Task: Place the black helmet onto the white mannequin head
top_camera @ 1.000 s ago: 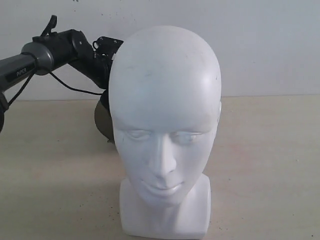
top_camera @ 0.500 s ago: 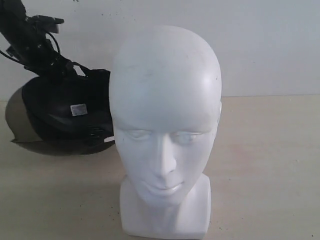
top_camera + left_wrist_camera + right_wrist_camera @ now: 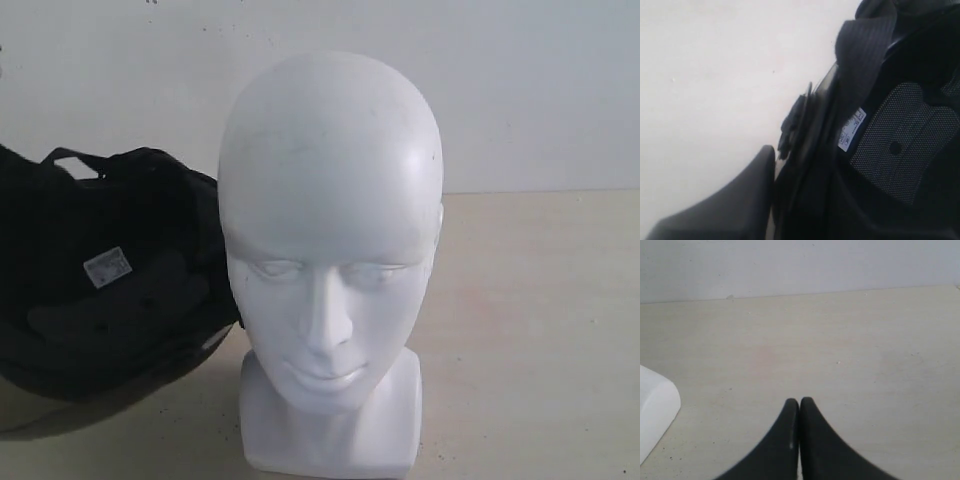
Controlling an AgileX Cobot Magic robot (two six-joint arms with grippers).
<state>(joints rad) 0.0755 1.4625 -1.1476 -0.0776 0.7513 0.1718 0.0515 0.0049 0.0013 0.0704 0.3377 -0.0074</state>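
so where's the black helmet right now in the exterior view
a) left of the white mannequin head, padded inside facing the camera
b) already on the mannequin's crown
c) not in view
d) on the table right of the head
a: the black helmet is left of the white mannequin head, whose crown is bare, and its dark lining with a white label faces the camera.

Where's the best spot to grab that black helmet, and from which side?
Probably its rim, coming from the open side. The black helmet is a big round shell, likely too wide and smooth to pinch across. Its padded hollow is turned toward the exterior camera, so one finger could slip inside while the other stays outside the thin edge.
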